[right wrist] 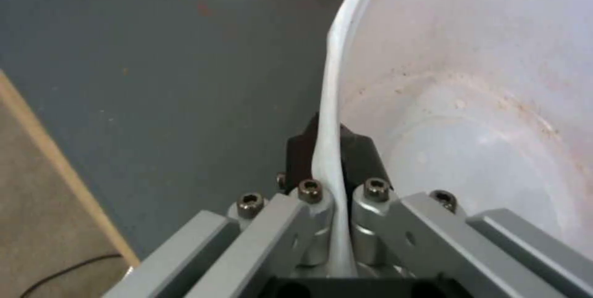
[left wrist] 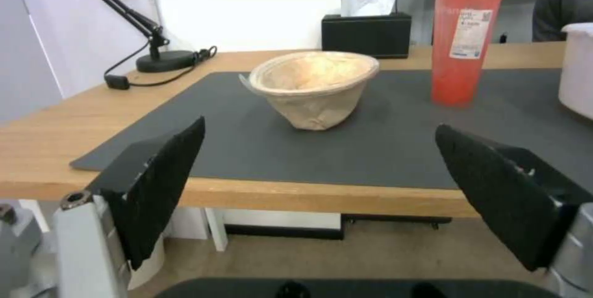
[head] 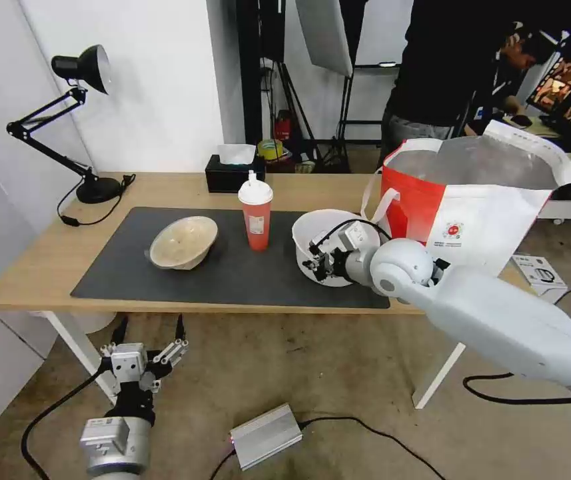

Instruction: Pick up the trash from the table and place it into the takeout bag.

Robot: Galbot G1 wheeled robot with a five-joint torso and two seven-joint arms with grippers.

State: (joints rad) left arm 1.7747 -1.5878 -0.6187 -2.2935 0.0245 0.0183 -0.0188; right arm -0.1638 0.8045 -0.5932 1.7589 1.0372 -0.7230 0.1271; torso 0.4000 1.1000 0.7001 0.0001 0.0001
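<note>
On the dark grey mat (head: 232, 273) of your bench (head: 45, 260), toward its right end, your right pincer (head: 316, 261) is clamped tight on the rim of the large white bowl (head: 315, 230), one finger inside the wall and one outside; in the right wrist view the thin rim (right wrist: 327, 117) runs straight between the black pads, and faint reddish specks mark the bowl's inside. You have the takeout bag (head: 478, 207) standing open just beside that bowl, at the bench's right end, its foil lining showing. Left of the bowl the red drink cup (head: 256, 217) stands upright, and farther left the beige paper bowl (head: 183, 242) sits tilted on the mat. Your left pincer (head: 150, 333) hovers in front of the bench's front edge, spread wide and holding nothing, facing the paper bowl (left wrist: 315, 87)
</note>
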